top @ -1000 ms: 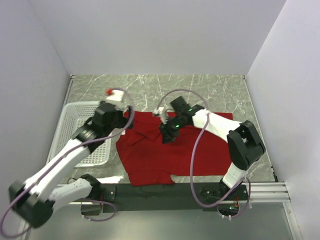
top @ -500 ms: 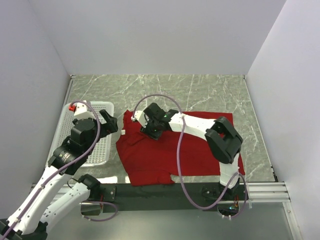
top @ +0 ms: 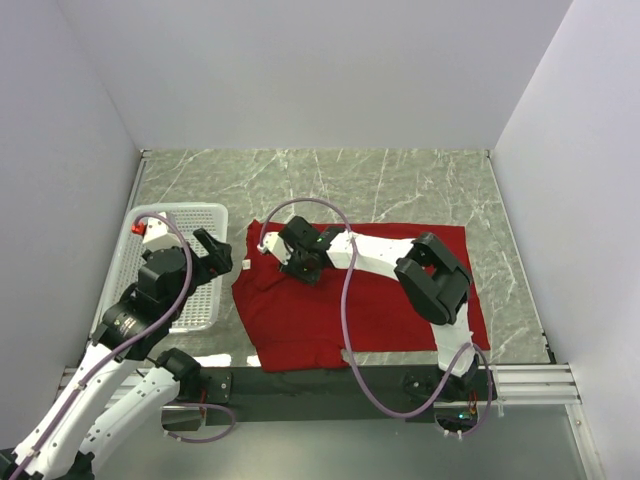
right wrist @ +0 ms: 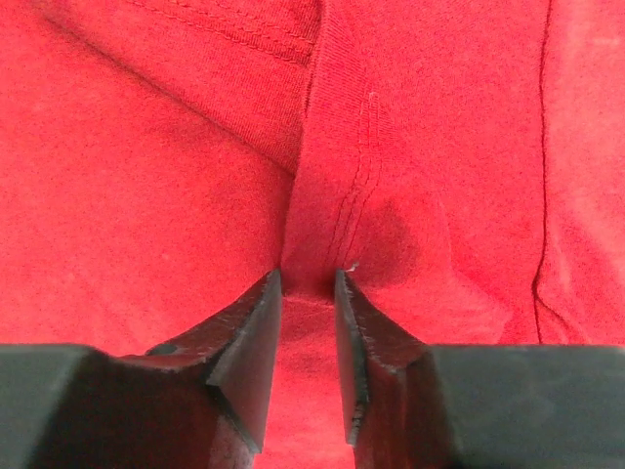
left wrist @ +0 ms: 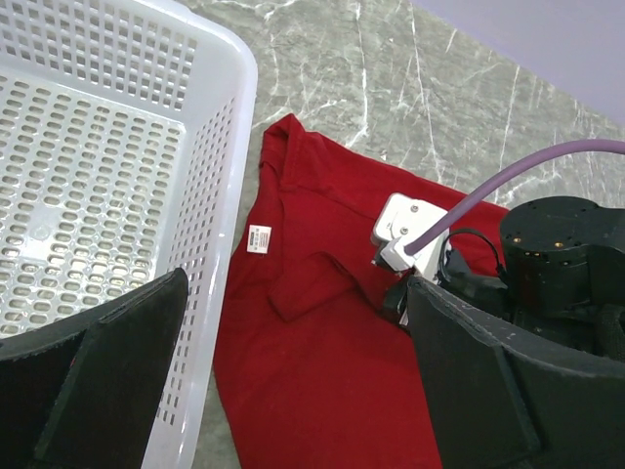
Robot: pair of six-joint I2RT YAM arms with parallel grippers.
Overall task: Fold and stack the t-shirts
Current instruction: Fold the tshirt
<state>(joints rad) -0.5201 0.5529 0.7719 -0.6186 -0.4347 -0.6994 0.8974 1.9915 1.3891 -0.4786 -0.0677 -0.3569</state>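
1. The red t-shirt (top: 330,320) lies spread on the marble table (top: 400,180), its left edge just beside the white mesh basket (top: 170,215) — the white neck tag (left wrist: 259,238) shows.
2. The right hand (right wrist: 308,278) is down on the cloth near the collar, its fingers close together and closing around a raised fold of the t-shirt.
3. The left hand (top: 214,250) hangs over the basket's right rim — fingers wide apart, holding nothing.

Overhead from behind bases, down on counter (top: 400,185). Left wrist oblique, shares t-shirt (left wrist: 312,391), basket (left wrist: 98,195). Right wrist close-up, probably same t-shirt.
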